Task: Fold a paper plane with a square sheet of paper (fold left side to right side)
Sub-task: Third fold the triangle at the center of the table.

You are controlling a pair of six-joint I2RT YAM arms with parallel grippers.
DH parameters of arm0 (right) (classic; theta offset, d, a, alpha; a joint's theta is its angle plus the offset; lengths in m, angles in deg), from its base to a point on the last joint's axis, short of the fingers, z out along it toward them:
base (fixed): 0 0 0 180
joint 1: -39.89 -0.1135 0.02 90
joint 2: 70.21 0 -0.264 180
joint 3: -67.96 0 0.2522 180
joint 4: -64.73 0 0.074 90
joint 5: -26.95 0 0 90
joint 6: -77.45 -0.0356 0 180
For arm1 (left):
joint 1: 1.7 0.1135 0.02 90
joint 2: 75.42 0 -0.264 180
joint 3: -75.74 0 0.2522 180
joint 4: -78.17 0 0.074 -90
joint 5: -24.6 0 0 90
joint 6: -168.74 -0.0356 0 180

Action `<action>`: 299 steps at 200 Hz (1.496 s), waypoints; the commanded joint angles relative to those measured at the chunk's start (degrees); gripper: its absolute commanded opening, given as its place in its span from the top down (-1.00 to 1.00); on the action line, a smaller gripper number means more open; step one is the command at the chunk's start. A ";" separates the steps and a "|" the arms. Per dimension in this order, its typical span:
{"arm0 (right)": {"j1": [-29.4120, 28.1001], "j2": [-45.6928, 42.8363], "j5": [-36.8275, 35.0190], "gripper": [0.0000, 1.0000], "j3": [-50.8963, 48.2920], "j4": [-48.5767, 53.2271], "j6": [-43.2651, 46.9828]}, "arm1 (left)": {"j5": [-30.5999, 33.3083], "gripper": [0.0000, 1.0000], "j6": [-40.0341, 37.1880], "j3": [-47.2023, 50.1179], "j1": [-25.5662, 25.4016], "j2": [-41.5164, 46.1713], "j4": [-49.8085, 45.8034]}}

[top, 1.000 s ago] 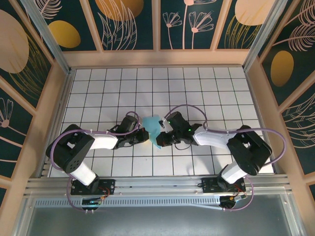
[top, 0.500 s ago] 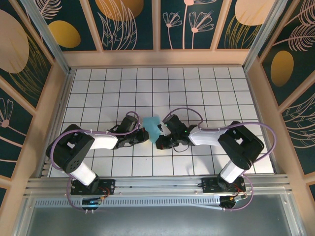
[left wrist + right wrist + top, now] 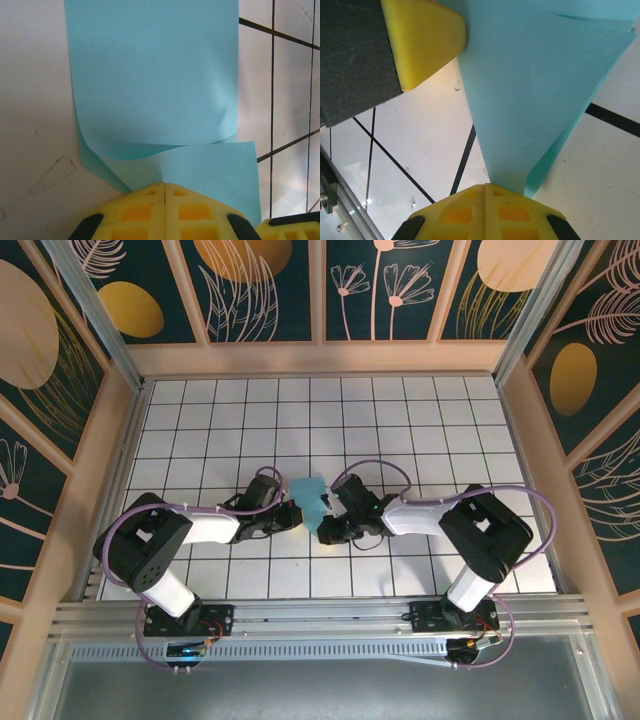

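The square sheet of paper [image 3: 311,494] lies on the table [image 3: 450,430], a little nearer than the table's middle, its upper layer curled over onto its lower one. The left gripper [image 3: 296,514] touches the sheet's left near edge; the right gripper [image 3: 326,524] meets its right near corner, with the sheet between them

The square sheet of paper [image 3: 150,75] is thin, smooth and matt. My finger pads [image 3: 135,212] look like matt yellow moulded foam or soft plastic. The table [image 3: 420,145] beneath is hard, white and glossy, catching reflections, with faint scuffs.
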 commanded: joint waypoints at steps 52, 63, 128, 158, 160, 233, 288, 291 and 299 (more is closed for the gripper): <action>-0.33 1.29 -1.31 1.00 0.57 1.94 -1.05 | 4.67 1.00 -0.54 0.42 0.18 -1.57 -6.78; -0.24 1.45 -1.22 1.00 0.48 2.08 -1.13 | 4.81 1.00 -0.55 0.42 0.12 -1.56 -6.86; -0.20 1.20 -1.32 1.00 -0.09 4.52 -0.78 | 5.35 1.00 -0.23 0.35 0.11 -1.74 -7.13; -0.30 0.02 0.05 1.00 -1.02 5.63 -0.46 | 5.67 1.00 -0.26 0.46 0.13 -1.81 -7.21; -0.37 -0.09 0.15 1.00 -1.11 5.74 -0.37 | 5.65 1.00 -0.24 0.49 0.16 -1.82 -7.26; -0.18 -5.73 -0.43 1.00 1.35 13.13 2.72 | 5.52 1.00 -0.11 0.55 0.13 -1.40 -7.05; 1.67 -8.51 4.58 1.00 2.50 5.42 0.88 | 5.34 1.00 -0.16 0.24 0.14 -1.30 -7.05; 1.70 -8.20 4.58 1.00 2.64 4.88 0.77 | 5.35 1.00 -0.11 0.24 0.15 -1.29 -7.04; 1.69 -6.89 4.50 1.00 3.01 3.65 0.28 | 5.35 1.00 -0.10 0.24 0.17 -1.29 -6.96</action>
